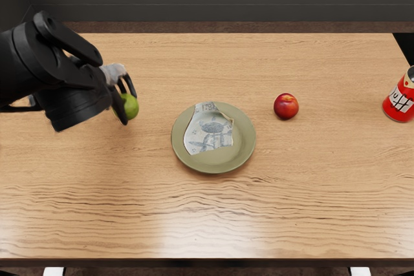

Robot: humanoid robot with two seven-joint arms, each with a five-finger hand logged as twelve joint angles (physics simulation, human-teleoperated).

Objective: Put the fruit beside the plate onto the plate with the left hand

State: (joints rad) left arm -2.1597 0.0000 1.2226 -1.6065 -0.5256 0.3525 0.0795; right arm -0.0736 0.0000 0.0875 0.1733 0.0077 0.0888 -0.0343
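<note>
**Well, fruit's in hand, plate's not got it yet**

So the green fruit [131,106] sits at the left of the frame, about mid-height, and the left hand [114,97] has it. The dark fingers [120,109] are curled around it from the left side and over the top, so I'd call that a proper grip. What I can't tell is whether it's been lifted off the wood or is just being squeezed where it sits.

The plate [244,150] is off to the right of the fruit, roughly in the center of the frame, with a clear gap of bare table between them. There's a patterned scrap of paper [208,130] lying on it, and no fruit.

My read on progress: reach and grasp look done. Carrying it to the right, setting it down on the plate and letting go are all left to do.

Further out, a red apple [286,106] sits near the plate's right side, untouched. A red can [401,98] stands at the far right edge. All of this is on a wooden table [207,211]. The right arm doesn't show anywhere.
</note>
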